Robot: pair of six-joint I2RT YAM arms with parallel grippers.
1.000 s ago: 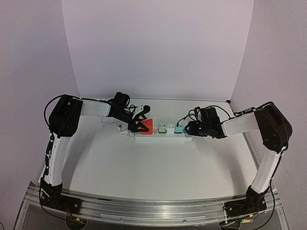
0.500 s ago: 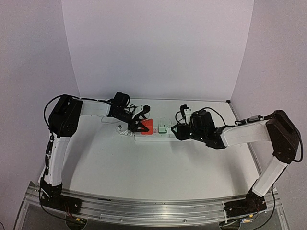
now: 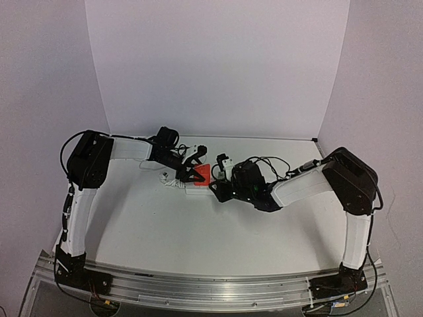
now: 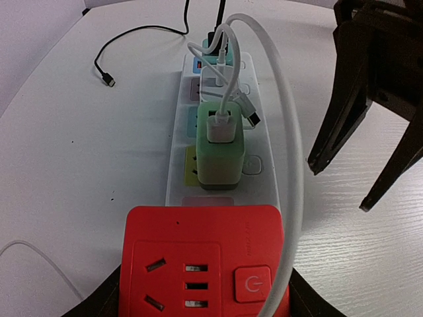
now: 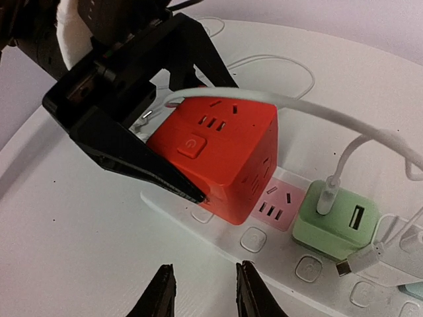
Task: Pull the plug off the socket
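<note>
White table [image 3: 198, 231], pale lilac walls [image 3: 218, 66]

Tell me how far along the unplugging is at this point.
Done: the left claw grips the red cube. In hand: the right claw hangs open beside the power strip, holding nothing. Left: every pull; the red cube and green charger sit plugged in.

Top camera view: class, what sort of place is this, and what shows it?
Probably a robot lab bench: a left arm and right arm bolted to a metal rail, a plain white backdrop, and one power strip on a white table.
</note>
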